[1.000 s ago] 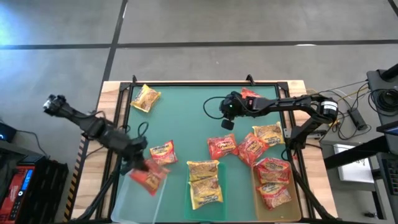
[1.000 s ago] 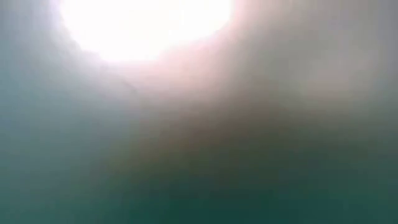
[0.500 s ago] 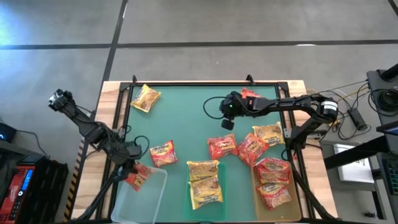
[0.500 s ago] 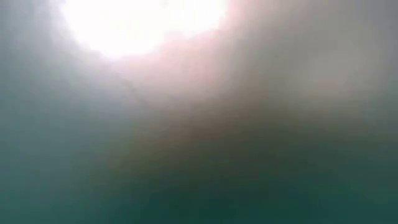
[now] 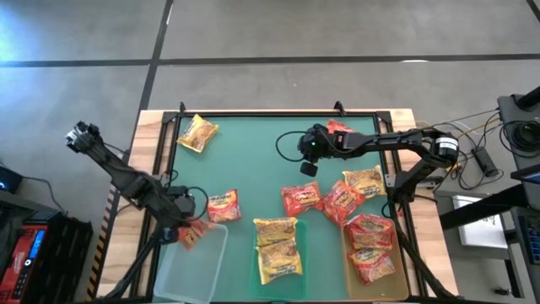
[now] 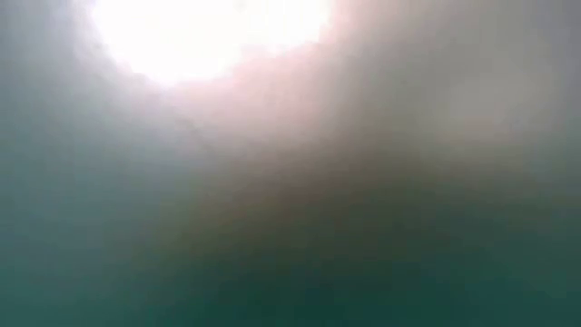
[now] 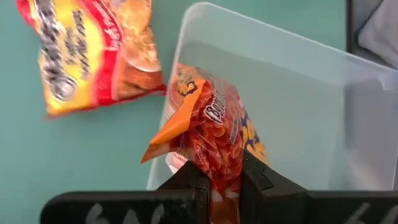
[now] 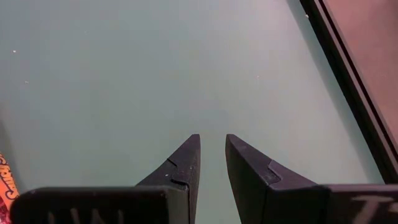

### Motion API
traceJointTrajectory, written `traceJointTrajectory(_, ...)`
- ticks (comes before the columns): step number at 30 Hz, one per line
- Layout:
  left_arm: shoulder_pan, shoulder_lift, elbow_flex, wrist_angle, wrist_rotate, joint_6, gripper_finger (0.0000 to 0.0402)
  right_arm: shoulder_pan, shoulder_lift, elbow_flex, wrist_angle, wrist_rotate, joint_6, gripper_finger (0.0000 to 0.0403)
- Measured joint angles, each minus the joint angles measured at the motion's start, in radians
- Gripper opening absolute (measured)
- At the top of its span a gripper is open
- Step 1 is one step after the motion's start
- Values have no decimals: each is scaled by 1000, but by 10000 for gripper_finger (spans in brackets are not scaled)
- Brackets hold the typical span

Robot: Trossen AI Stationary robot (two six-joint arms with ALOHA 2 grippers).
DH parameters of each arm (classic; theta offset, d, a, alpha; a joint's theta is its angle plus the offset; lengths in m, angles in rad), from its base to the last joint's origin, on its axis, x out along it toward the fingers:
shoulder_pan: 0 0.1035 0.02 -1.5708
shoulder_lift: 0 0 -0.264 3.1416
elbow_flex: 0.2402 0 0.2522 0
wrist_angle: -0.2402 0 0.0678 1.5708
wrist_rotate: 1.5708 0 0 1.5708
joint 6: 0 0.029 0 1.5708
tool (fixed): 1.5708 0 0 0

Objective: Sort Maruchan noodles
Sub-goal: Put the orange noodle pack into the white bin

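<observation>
My left gripper [image 5: 184,225] is shut on a red-orange noodle packet [image 5: 193,236] over the far left corner of the clear tray [image 5: 211,274]. In the left wrist view this packet [image 7: 212,121] sticks out ahead of the fingers above the tray [image 7: 292,93]. A red and yellow packet [image 5: 222,206] lies flat on the mat beside it. My right gripper [image 5: 307,162] hovers over the mat's far middle, slightly open and holding nothing. More packets lie loose on the mat [image 5: 301,199] and stacked in the other two trays. The low view shows only a blurred glow. My left gripper pinches the red-orange packet by its end [image 7: 219,177] between the two fingers. They come at it slanting down from the table's left. The packet is lifted clear and reaches out past the fingertips, crumpled, over the clear tray's corner.
The middle tray [image 5: 297,253] holds yellow packets and the right tray [image 5: 348,253] holds red ones. A yellow packet [image 5: 198,133] lies at the far left, and a red one [image 5: 338,128] beside the right arm. Black rails [image 5: 253,113] frame the green mat.
My left arm has swung with the packet from over the clear tray's far part toward the table's left edge, then a little back, ending at the tray's far left corner. It has kept hold throughout.
</observation>
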Motion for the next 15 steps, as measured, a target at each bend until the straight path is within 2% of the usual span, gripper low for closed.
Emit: traceJointTrajectory(15, -2, 105, 21, -106, 26, -69, 14, 0, 0, 0, 0, 0, 0, 66)
